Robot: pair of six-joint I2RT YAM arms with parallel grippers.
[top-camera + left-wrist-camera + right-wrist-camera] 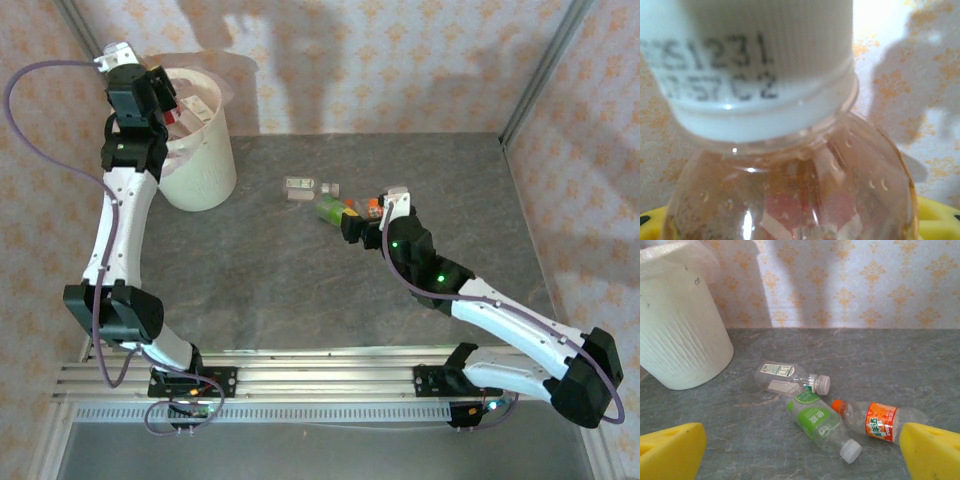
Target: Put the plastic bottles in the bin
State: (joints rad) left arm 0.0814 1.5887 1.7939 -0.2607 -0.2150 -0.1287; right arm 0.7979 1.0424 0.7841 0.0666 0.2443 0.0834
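While the left tool (165, 95) clamps a white-capped bottle (790, 190) over the bin (205, 165), arm stretched far forward, the right arm lies low, right tool (800, 454) gaping toward three bottles (815, 422).

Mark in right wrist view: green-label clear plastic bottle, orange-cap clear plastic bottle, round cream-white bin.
green-label clear plastic bottle (814, 418), right wrist view, on its label.
orange-cap clear plastic bottle (879, 422), right wrist view, on its orange label.
round cream-white bin (680, 340), right wrist view, on its ribbed outer wall.
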